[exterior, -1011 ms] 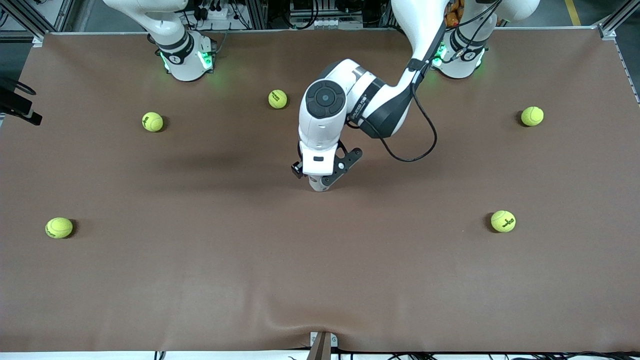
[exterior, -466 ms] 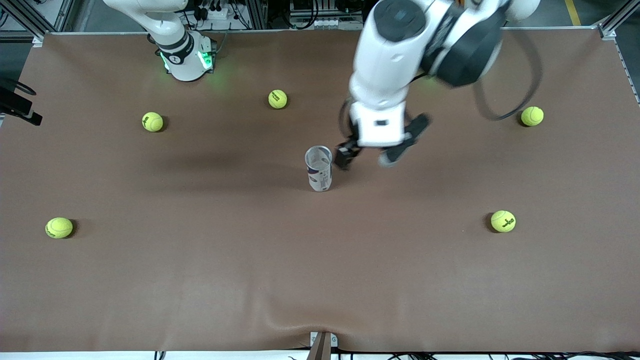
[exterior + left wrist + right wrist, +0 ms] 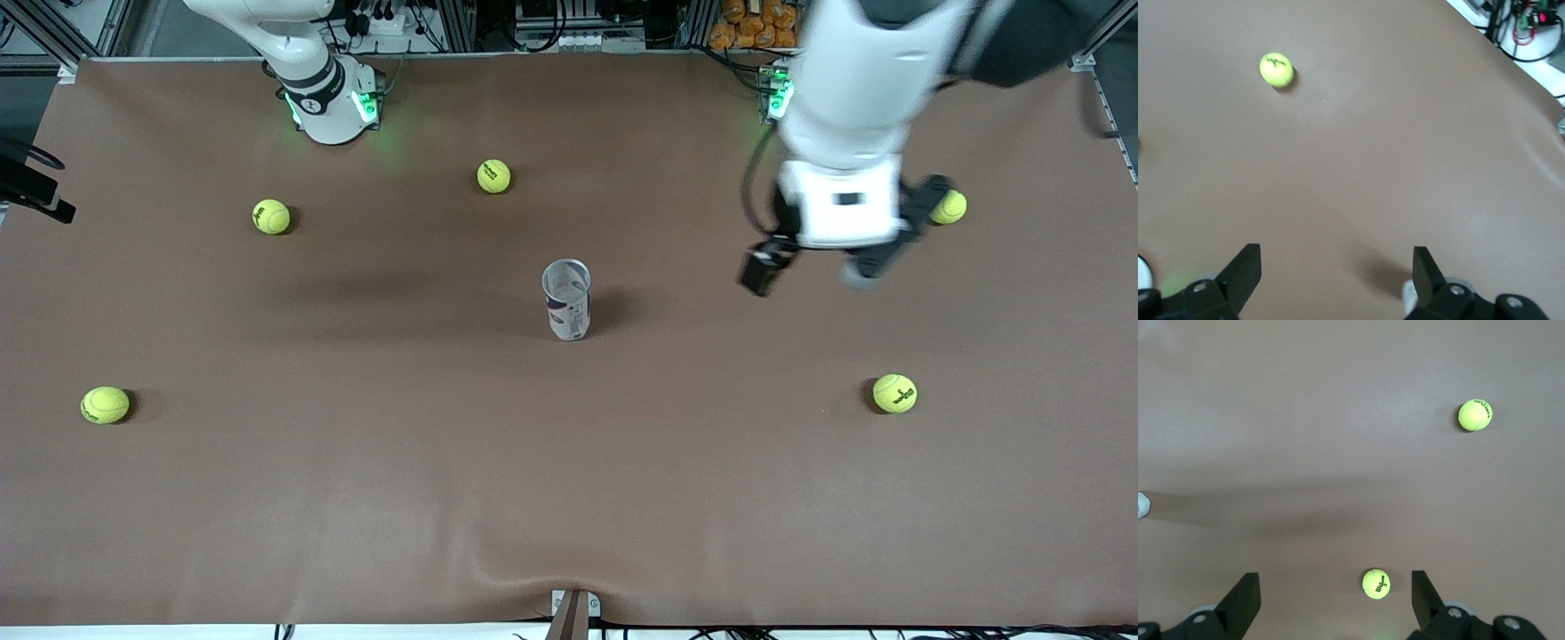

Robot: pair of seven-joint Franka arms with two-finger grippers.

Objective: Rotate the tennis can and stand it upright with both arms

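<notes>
The tennis can (image 3: 566, 299) stands upright on the brown mat in the middle of the table, open end up, and nothing touches it. My left gripper (image 3: 811, 271) hangs open and empty in the air over the mat, well off toward the left arm's end from the can. In the left wrist view the left gripper (image 3: 1336, 268) shows wide-apart fingers over bare mat. My right gripper (image 3: 1335, 588) is open and empty above the mat, with a tennis ball (image 3: 1376, 583) on the mat below it. The front view shows only the right arm's base (image 3: 331, 102) and, at the left edge, part of the right gripper.
Several yellow-green tennis balls lie scattered on the mat: one (image 3: 493, 176) near the right arm's base, one (image 3: 271, 216) beside it, one (image 3: 105, 404) and one (image 3: 894, 393) nearer the front camera. Another (image 3: 948, 206) shows partly past the left gripper.
The left gripper has let go of the can, risen and swung away toward the left arm's end. The can stays upright where it was. The right arm has not moved.
</notes>
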